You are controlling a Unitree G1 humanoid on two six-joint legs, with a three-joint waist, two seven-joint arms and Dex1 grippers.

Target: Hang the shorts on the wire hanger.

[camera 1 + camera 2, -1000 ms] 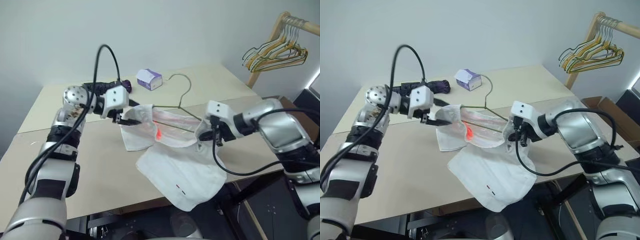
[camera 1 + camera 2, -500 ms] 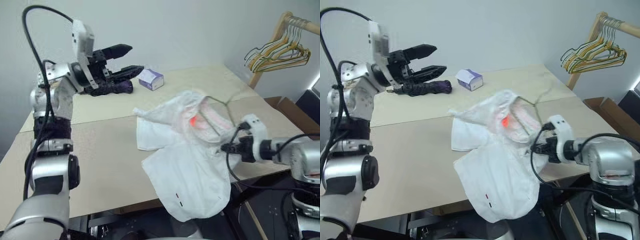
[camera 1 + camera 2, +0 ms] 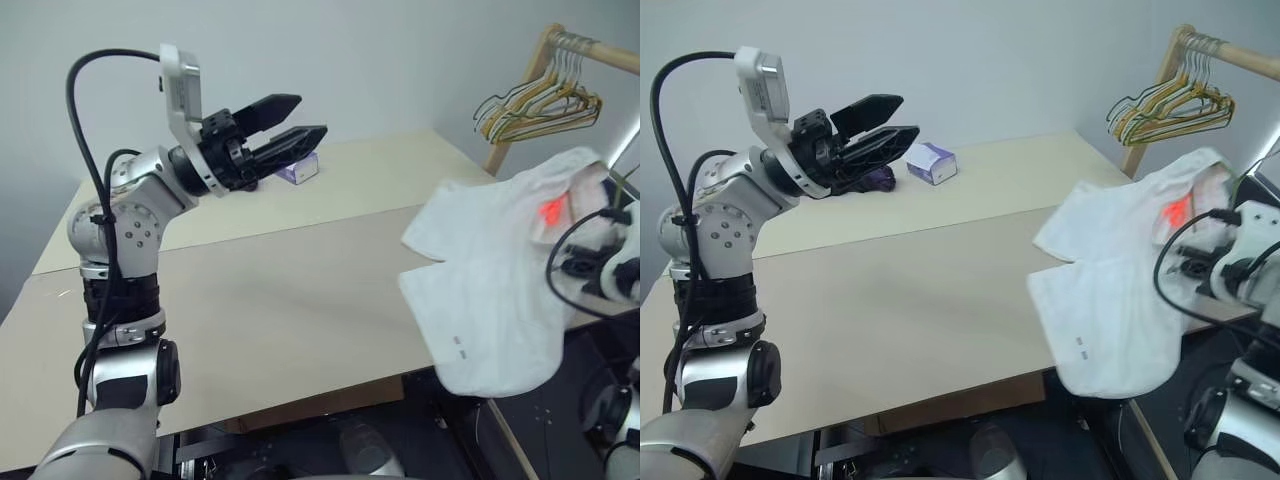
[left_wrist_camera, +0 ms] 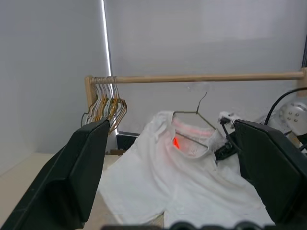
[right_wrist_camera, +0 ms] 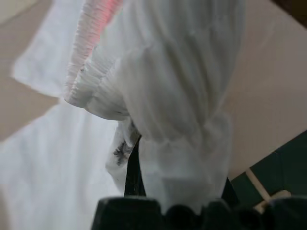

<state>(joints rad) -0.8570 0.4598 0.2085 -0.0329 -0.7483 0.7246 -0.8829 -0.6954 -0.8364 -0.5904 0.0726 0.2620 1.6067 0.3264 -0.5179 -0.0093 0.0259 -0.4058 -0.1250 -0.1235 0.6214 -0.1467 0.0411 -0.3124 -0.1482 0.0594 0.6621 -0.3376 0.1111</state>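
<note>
Beside shorts (image 3: 1110, 290): wooden rail (image 4: 201, 77), bunched hangers (image 3: 1170, 105).

Shorts (image 3: 495, 280) at the table's (image 3: 280, 300) right edge, draped on the wire hanger (image 4: 196, 113), lower part hanging over the front-right corner. Right gripper (image 3: 1200, 270) just right of them, past the edge, closed with cloth bunched over it. Left gripper (image 3: 285, 130) raised over the far-left part of the table, jaws wide apart, nothing between them. Small box (image 3: 931, 163) near the far edge, a dark bundle (image 3: 878, 178) just left of it, behind the gripper. Rack rail (image 4: 201, 76) with bunched hangers (image 3: 535, 100) beyond the far-right corner.
</note>
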